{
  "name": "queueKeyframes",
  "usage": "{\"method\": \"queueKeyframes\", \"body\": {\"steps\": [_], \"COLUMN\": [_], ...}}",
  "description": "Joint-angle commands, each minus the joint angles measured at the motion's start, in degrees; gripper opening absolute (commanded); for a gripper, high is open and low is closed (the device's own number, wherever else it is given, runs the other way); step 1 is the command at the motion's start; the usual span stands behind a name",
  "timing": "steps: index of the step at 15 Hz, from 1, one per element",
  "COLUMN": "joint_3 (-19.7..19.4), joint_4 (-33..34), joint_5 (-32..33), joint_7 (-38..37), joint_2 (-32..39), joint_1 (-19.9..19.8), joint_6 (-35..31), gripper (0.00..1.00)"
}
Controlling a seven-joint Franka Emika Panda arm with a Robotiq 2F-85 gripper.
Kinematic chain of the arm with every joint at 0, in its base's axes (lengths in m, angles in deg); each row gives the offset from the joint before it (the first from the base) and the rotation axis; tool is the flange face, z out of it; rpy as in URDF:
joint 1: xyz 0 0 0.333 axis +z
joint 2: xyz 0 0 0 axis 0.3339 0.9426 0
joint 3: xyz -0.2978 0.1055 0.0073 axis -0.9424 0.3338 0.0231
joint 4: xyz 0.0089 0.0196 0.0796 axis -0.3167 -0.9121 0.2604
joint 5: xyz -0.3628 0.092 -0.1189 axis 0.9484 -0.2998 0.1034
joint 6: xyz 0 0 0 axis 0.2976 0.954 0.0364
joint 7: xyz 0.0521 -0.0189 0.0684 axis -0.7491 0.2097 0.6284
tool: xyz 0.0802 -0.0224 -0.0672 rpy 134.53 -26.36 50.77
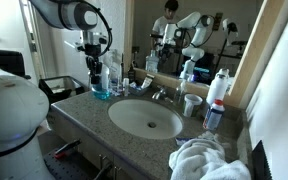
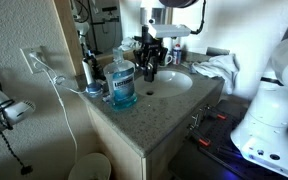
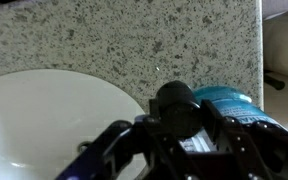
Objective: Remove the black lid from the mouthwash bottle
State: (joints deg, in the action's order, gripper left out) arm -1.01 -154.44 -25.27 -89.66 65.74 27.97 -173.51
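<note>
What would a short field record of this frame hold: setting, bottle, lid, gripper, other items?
setting: granite bathroom counter with a white sink below a mirror
mouthwash bottle: upright beside the sink, blue liquid in its lower part
black lid: in the wrist view, between the gripper's fingers; on or off the neck cannot be told
gripper: at the bottle's top; closed on the lid
other: white towel, white cup

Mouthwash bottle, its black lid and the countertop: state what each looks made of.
Mouthwash bottle: clear glossy plastic, blue liquid showing through.
Black lid: likely moulded plastic, dark with a dull sheen.
Countertop: speckled grey-beige, probably polished granite or a look-alike.
</note>
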Motion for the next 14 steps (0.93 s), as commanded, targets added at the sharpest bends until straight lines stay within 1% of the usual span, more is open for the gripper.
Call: {"method": "queueKeyframes", "body": {"steps": [1, 5, 9, 14], "joint_3": [1.58, 2.31, 2.09, 1.67], "joint_4": [-4.05, -5.96, -6.34, -6.39], "joint_5": [-0.78, -0.88, -1.54, -2.20], "joint_7": [-1.35, -0.93, -0.26, 0.04], "joint_2": [1.75, 6.47, 11.64, 16.30], "joint_1": [-0.10, 0.42, 1.35, 2.51], "joint_6": [-7.20, -13.43, -18.98, -22.72], "gripper": [0.20, 0.20, 0.20, 0.20]}}
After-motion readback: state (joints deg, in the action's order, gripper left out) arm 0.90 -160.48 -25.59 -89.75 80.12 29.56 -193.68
